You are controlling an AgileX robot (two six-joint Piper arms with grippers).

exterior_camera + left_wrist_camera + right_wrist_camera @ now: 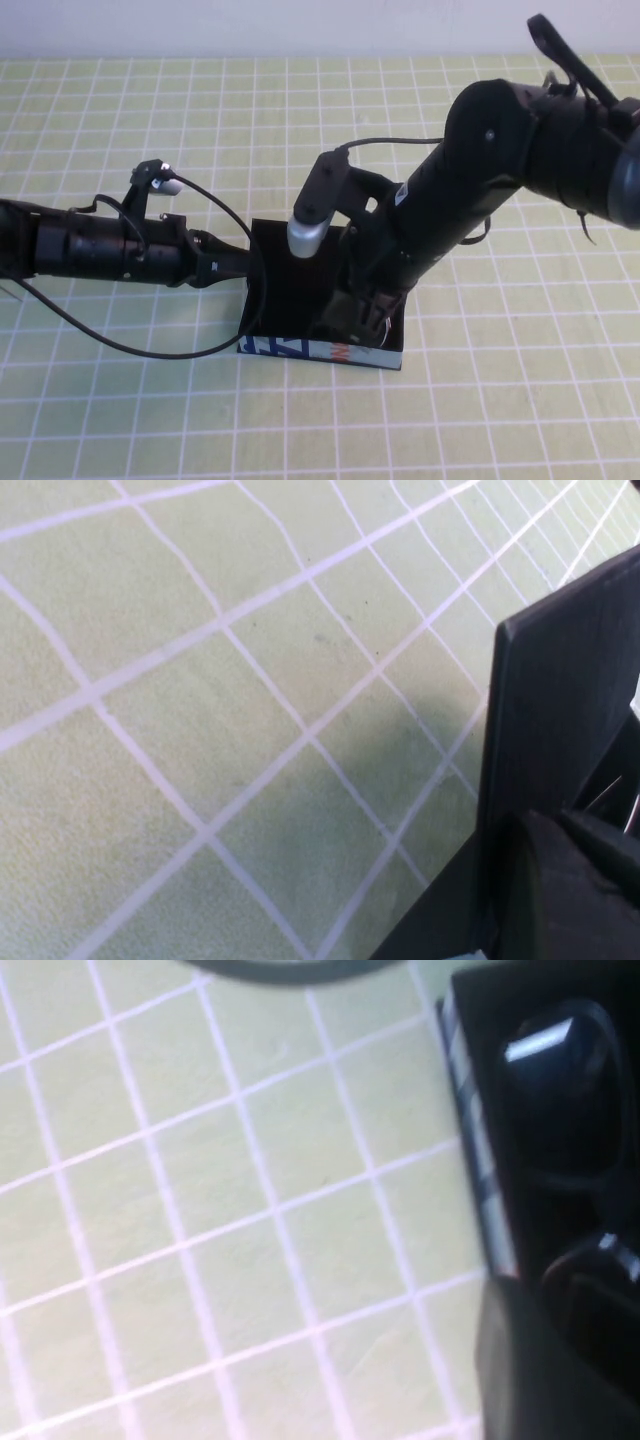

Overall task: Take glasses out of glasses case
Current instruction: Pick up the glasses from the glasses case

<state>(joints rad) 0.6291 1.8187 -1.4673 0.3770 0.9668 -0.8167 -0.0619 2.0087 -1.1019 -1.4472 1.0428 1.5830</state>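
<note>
Glasses case (300, 300) sits open at centre of the green-gridded tabletop (520, 380), flap lid raised, printed light-blue side facing the robot. Glasses (565, 1080) lie inside the case, dark lenses visible in the right wrist view. Left gripper (240, 265) is at the case's left edge, touching the raised lid; opening: cannot tell. Right gripper (365, 320) reaches down into the case's right half; finger spacing and any hold on the glasses: cannot tell.
</note>
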